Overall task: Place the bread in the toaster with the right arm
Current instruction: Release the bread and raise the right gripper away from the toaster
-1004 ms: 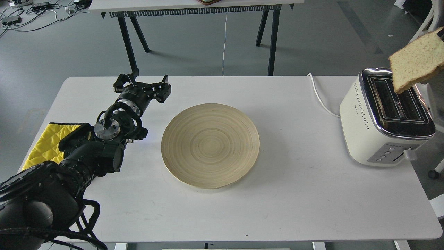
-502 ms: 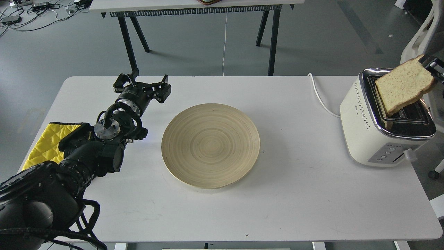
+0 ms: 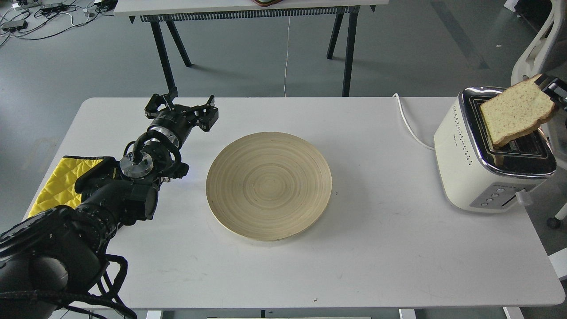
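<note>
The slice of pale tan bread (image 3: 516, 116) hangs tilted over the cream-white toaster (image 3: 483, 155) at the table's right edge. Its lower corner dips into the left slot. My right gripper (image 3: 549, 91) shows only as a black tip at the right edge, shut on the bread's upper right corner. Most of the right arm is out of view. My left gripper (image 3: 182, 110) is open and empty above the table's back left, well away from the toaster.
A large round wooden plate (image 3: 269, 185) lies in the middle of the white table (image 3: 381, 266). A yellow cloth (image 3: 60, 181) lies at the left edge under my left arm. The toaster's white cord (image 3: 409, 124) runs back behind it. A black-legged table stands beyond.
The bread came down from above the toaster until its lower corner entered the left slot, then stayed almost still. The left arm has not moved.
</note>
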Tool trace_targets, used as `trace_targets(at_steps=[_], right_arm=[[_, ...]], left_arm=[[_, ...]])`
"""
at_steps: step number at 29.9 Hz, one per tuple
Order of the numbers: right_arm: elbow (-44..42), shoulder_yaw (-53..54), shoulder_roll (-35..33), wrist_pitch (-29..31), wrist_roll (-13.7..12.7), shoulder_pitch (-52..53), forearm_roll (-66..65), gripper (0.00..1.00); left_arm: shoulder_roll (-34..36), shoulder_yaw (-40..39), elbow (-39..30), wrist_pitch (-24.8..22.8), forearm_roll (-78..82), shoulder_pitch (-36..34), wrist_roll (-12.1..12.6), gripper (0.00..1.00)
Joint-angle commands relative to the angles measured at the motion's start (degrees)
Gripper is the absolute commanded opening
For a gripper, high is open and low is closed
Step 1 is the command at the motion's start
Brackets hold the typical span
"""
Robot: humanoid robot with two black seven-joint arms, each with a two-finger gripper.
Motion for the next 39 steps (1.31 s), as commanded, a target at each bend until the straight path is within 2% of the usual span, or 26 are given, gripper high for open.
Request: trace_targets(at_steps=[1, 2, 5, 9, 16, 22, 25, 27, 30, 35, 37, 39], right_arm=[[0.00, 0.64, 0.90, -0.61, 0.05, -0.89, 0.00, 0.69], [-0.09, 0.64, 1.34, -0.79, 0.05, -0.89, 0.09, 0.80], [-0.09, 0.64, 2.66, -0.97, -0.04, -0.98, 0.09, 0.97], [0.26, 1.78, 3.63, -0.88, -0.39, -0.37, 1.49, 0.97], [4.83, 16.18, 8.37, -1.06, 0.14, -3.79, 8.78, 0.97], [3.00, 31.91, 19.26, -0.53, 0.40, -12.39, 19.41, 0.97], [-0.17, 37.72, 24.27, 1.31, 2.15, -17.66, 22.15, 0.98], [-3.15, 40.36, 28.39, 5.42, 4.43, -21.18, 22.50, 0.98], [-9.38, 44.40, 32.97, 15.52, 8.82, -25.93, 24.69, 0.98], [-21.07, 47.40, 37.81, 34.50, 15.16, -30.33, 32.68, 0.98], [-25.38, 47.40, 38.61, 44.59, 17.59, -31.30, 37.42, 0.99], [-28.64, 47.23, 39.13, 53.13, 17.59, -32.09, 39.98, 0.99]], left_arm=[[0.00, 0.02, 0.00, 0.00, 0.00, 0.00, 0.00, 1.00], [0.00, 0.02, 0.00, 0.00, 0.00, 0.00, 0.00, 1.00], [0.00, 0.02, 0.00, 0.00, 0.00, 0.00, 0.00, 1.00], [0.00, -0.07, 0.00, 0.00, 0.00, 0.00, 0.00, 1.00], [0.00, 0.02, 0.00, 0.00, 0.00, 0.00, 0.00, 1.00], [0.00, -0.07, 0.00, 0.00, 0.00, 0.00, 0.00, 1.00], [0.00, 0.02, 0.00, 0.00, 0.00, 0.00, 0.00, 1.00], [0.00, 0.02, 0.00, 0.00, 0.00, 0.00, 0.00, 1.00], [0.00, 0.02, 0.00, 0.00, 0.00, 0.00, 0.00, 1.00], [0.00, 0.02, 0.00, 0.00, 0.00, 0.00, 0.00, 1.00], [0.00, 0.02, 0.00, 0.00, 0.00, 0.00, 0.00, 1.00], [0.00, 0.02, 0.00, 0.00, 0.00, 0.00, 0.00, 1.00]])
